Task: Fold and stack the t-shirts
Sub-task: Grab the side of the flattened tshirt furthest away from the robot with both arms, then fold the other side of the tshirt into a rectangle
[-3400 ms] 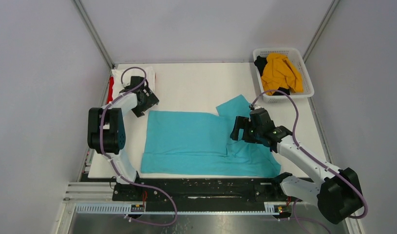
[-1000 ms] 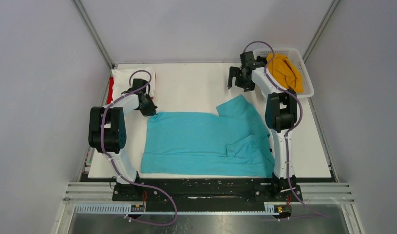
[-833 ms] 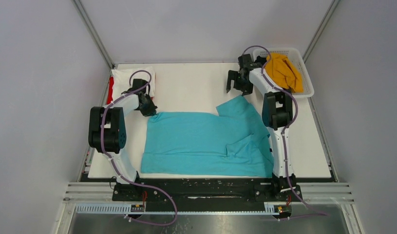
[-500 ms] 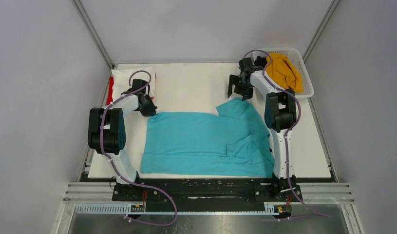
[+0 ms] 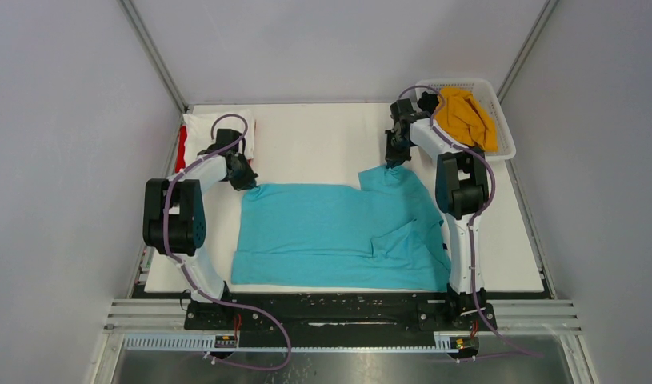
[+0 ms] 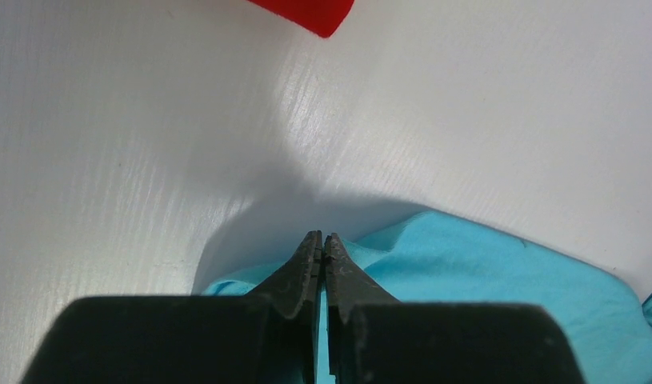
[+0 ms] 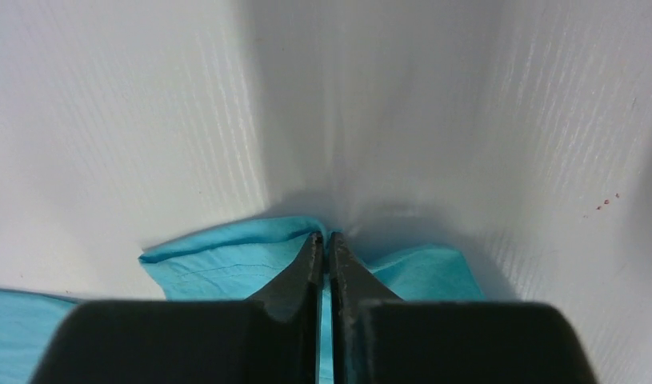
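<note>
A teal t-shirt (image 5: 330,232) lies spread over the middle of the white table. My left gripper (image 5: 246,182) is shut on its far left corner (image 6: 402,256), cloth pinched between the fingers (image 6: 302,268). At the shirt's far right corner (image 7: 218,256), my right gripper (image 5: 389,162) is shut on the teal fabric, which bunches round the fingertips (image 7: 322,244). A folded white t-shirt (image 5: 204,128) lies at the far left with a red t-shirt (image 5: 182,150) showing at its edge; the red one's corner (image 6: 306,12) is in the left wrist view. A mustard-yellow t-shirt (image 5: 465,116) and a black one (image 5: 427,99) are in the basket.
The white lattice basket (image 5: 506,142) stands at the far right corner, close to my right arm. The table's white top (image 5: 314,140) shows behind the teal shirt. A black rail (image 5: 330,308) runs along the near edge at the arm bases.
My right gripper came down from beside the basket to the teal shirt's far right corner and shut on it. My left gripper closed on the far left corner.
</note>
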### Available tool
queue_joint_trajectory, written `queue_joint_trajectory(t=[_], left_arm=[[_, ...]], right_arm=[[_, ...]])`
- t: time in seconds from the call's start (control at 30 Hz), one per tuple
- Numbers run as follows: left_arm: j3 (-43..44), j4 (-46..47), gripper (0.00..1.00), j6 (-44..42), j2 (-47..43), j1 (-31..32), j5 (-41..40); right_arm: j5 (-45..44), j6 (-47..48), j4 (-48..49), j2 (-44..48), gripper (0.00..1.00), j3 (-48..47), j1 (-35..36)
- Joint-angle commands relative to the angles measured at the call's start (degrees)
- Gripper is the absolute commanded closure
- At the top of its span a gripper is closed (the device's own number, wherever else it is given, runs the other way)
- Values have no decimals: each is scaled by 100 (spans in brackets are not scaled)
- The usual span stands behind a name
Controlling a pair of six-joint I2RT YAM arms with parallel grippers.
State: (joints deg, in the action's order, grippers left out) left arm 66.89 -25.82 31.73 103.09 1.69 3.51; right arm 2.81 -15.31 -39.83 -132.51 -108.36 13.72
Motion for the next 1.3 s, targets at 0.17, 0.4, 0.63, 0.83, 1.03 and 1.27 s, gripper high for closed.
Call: queue_joint_trajectory(t=[0.17,0.4,0.63,0.83,1.03,1.27], left_arm=[[-283,94,100,120,-732,37,20],[-1180,528,100,463,-1555,59,15],[-1701,701,100,714,-2178,59,-101],[-1997,558,100,880,-2759,59,-644],[-2365,571,100,993,-3368,59,-936],[-2613,517,100,1063,-3630,50,-1212]], right_arm=[[-50,161,602,1594,100,1264,137],[149,335,734,3316,100,3098,288],[-187,323,473,4861,100,4414,689],[-653,155,-18,6037,100,5099,967],[-720,82,-519,6901,100,5433,1036],[-516,94,-715,7459,98,5754,1079]])
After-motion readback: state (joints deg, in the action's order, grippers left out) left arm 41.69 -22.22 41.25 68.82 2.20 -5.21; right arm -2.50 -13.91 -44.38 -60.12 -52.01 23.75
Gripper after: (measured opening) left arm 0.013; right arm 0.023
